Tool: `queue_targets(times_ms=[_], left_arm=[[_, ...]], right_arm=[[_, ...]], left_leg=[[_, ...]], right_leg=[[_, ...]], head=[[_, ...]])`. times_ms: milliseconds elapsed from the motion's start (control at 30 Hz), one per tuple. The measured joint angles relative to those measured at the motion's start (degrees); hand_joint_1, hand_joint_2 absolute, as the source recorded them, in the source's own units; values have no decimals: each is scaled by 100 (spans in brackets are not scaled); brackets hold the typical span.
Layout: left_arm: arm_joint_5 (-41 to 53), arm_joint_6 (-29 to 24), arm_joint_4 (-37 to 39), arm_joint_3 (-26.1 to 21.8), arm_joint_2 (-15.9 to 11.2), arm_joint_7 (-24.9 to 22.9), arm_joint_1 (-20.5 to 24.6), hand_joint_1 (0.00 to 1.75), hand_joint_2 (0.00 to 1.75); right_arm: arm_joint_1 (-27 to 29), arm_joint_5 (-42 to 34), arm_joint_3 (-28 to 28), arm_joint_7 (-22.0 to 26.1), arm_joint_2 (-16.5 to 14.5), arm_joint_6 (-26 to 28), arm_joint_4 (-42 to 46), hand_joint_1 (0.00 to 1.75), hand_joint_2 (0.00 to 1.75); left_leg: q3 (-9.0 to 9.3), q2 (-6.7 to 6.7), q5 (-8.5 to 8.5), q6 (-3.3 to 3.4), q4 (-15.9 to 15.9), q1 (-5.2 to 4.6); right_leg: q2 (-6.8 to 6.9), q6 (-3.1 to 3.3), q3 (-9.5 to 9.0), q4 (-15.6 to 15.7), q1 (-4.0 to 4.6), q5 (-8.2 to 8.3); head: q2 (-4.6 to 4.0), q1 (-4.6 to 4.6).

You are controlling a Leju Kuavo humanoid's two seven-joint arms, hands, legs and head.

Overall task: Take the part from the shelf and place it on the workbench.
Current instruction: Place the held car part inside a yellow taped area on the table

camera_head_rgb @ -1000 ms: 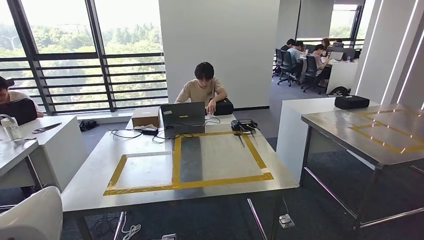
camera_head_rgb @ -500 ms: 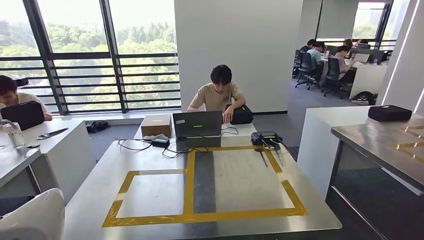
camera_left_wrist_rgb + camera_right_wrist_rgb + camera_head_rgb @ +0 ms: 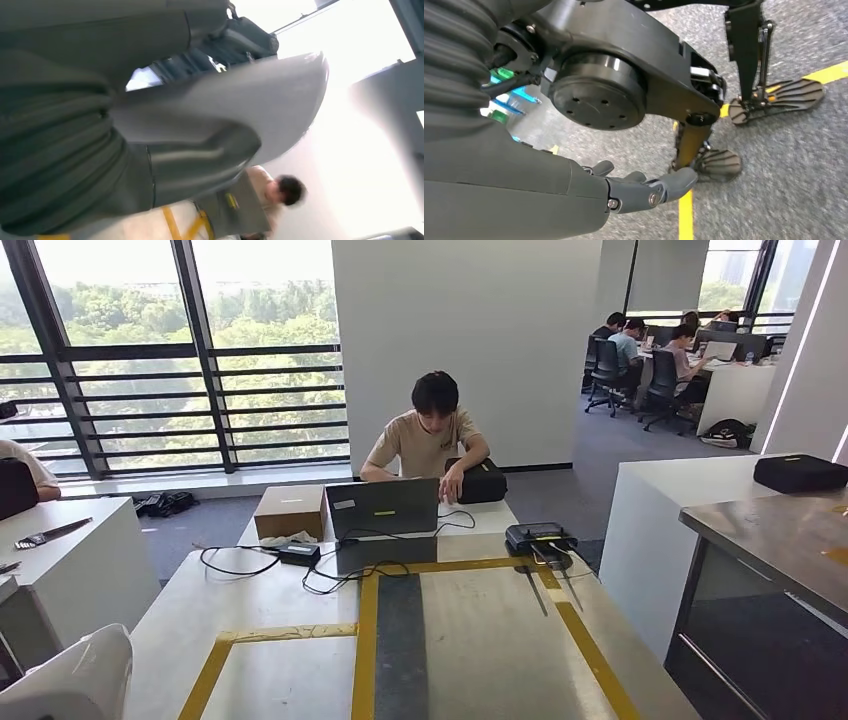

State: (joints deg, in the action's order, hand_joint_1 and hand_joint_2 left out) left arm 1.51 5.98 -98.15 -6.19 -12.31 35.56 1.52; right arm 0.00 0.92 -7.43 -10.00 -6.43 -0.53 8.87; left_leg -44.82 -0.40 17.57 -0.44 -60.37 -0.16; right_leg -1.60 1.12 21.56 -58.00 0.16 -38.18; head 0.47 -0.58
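White part in the left hand (raised beside the workbench)

part: white, smooth, curved shell | held in left hand | raised beside surface: steel top, yellow tape outlines

- The left robot hand is raised in front of its wrist camera, thick grey thumb and ribbed grey cover close to the lens. It grips a pale, curved part, which lies across its fingers and hides most of them.
- The right arm hangs down, the right robot hand pointing out over the floor. Its dark fingers are loosely extended, slightly apart, holding nothing.
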Motion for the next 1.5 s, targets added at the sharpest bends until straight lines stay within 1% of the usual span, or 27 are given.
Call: queue_targets(times_ms=[67,100,133,167,200,233,267,300,333,367,400,433,467,533,567,667,767,833,900,933,1000,1100,1200,1300,1433,1500], left_arm=[[18,-3,14,6,-6,-37,28,175,175],[24,-3,19,7,-7,-47,42,175,175],[28,2,28,10,-7,-61,51,175,175],[29,13,47,20,-5,-74,51,175,175],[31,28,77,37,-5,-90,52,175,175],[32,45,115,61,-4,-107,52,175,175],[32,65,154,89,-3,-121,52,175,175],[29,84,190,117,-2,-133,51,175,175],[23,104,221,145,-1,-140,51,175,175],[19,124,248,173,0,-145,51,175,175],[16,143,276,204,1,-148,54,175,175],[22,156,304,238,-1,-148,56,175,175],[31,167,332,271,-2,-146,56,175,175],[45,175,374,321,-5,-143,55,175,175],[58,177,391,337,-7,-142,53,175,175],[309,123,466,420,-15,-168,91,175,175],[1046,-196,840,623,-46,-241,386,175,175],[1895,-744,1351,820,-100,-296,768,175,175],[2809,-1372,2082,1084,-163,-330,1315,175,175],[3153,-1606,2541,1242,-184,-308,1634,175,175],[3522,-1880,3475,1555,-186,-221,2248,175,175],[4009,-2350,4743,2024,-71,-263,2948,175,175],[4487,-2726,5663,2459,129,-386,3340,175,175],[4849,-2984,6276,2832,345,-438,3478,175,175],[5165,-3133,6747,3220,623,-432,3481,175,175],[5302,-3197,6907,3401,742,-431,3461,87,175]], right_arm=[[-15,0,0,-40,0,3,3,0,175],[-27,-7,1,-70,0,7,4,0,175],[-38,-17,2,-93,-2,13,5,0,175],[-44,-28,3,-109,-6,20,5,0,175],[-44,-38,4,-102,-8,25,5,0,175],[-38,-43,4,-95,-10,28,4,0,175],[-26,-43,3,-91,-10,30,4,0,175],[-12,-42,3,-99,-10,29,3,0,175],[-2,-41,2,-117,-10,26,3,0,175],[6,-40,2,-142,-8,18,3,0,175],[8,-39,2,-153,-7,7,1,0,175],[4,-38,3,-150,-6,-7,-1,0,175],[0,-38,3,-137,-8,-19,-2,0,175],[-1,-34,4,-131,-13,-31,-4,0,175],[3,-31,4,-154,-14,-32,-4,0,175],[5,-11,3,-214,-11,-33,-4,0,175],[-4,48,4,-218,-10,-52,-4,0,175],[-16,102,9,-217,-10,-73,-4,0,175],[-25,161,19,-217,-5,-93,-4,0,175],[-32,185,24,-218,-1,-103,-4,0,175],[-56,209,37,-218,8,-115,-4,0,175],[-84,214,53,-221,14,-117,-3,0,175],[-83,201,55,-234,16,-110,-4,0,175],[-81,170,55,-234,16,-92,-4,0,175],[-65,126,55,-234,16,-83,-4,0,175],[-53,119,55,-234,16,-84,-4,0,87]], left_leg=[[54,-10,108,77,-49,6],[114,-7,165,117,-19,13],[189,-1,219,149,18,22],[258,4,277,169,43,25],[317,9,333,182,56,24],[371,7,389,187,60,23],[425,2,442,190,58,22],[485,-6,492,189,53,23],[555,-13,542,182,47,25],[621,-19,590,168,41,27],[680,-24,631,145,34,22],[719,-29,662,122,26,15],[736,-31,694,121,25,2],[761,-32,726,135,37,-15],[780,-29,733,142,50,-19],[834,-26,701,74,86,-18],[852,-39,681,37,105,-17],[854,-48,670,22,111,-16],[855,-56,662,11,113,-15],[855,-61,657,6,114,-14],[855,-64,651,-1,114,-14],[854,-46,647,-4,114,-14],[853,-36,649,0,113,-20],[851,-35,654,8,112,-24],[847,-33,661,19,112,-25],[845,-34,664,23,112,-26]], right_leg=[[7,-85,-114,107,-12,-96],[30,-115,-126,58,-13,-150],[56,-135,-41,-135,-14,-244],[81,-144,170,-486,-12,-373],[92,-146,469,-918,-7,-505],[94,-147,783,-1311,-5,-581],[94,-150,1042,-1553,-5,-545],[94,-158,1199,-1576,-7,-370],[96,-169,1244,-1366,-13,-70],[104,-178,1211,-1003,-20,281],[114,-178,1152,-654,-20,552],[123,-162,1093,-371,-23,732],[131,-145,1062,-216,-21,800],[133,-105,1040,-153,-15,790],[132,-96,1031,-147,-11,789],[130,-63,1000,-148,-8,781],[140,-48,989,-149,-7,778],[147,-40,988,-150,-6,780],[151,-32,988,-151,-6,785],[154,-31,986,-152,-6,786],[155,-25,983,-152,-7,791],[136,-21,988,-151,-14,807],[126,-31,986,-145,-29,814],[124,-36,984,-136,-37,815],[125,-40,981,-125,-38,813],[125,-42,981,-122,-37,812]], head=[[5,9],[8,15],[11,21],[13,31],[14,36],[14,40],[14,43],[14,47],[14,50],[14,54],[14,54],[13,53],[14,48],[15,36],[15,29],[15,22],[14,20],[14,20],[14,19],[14,20],[14,21],[14,23],[14,24],[14,25],[14,25],[14,25]])
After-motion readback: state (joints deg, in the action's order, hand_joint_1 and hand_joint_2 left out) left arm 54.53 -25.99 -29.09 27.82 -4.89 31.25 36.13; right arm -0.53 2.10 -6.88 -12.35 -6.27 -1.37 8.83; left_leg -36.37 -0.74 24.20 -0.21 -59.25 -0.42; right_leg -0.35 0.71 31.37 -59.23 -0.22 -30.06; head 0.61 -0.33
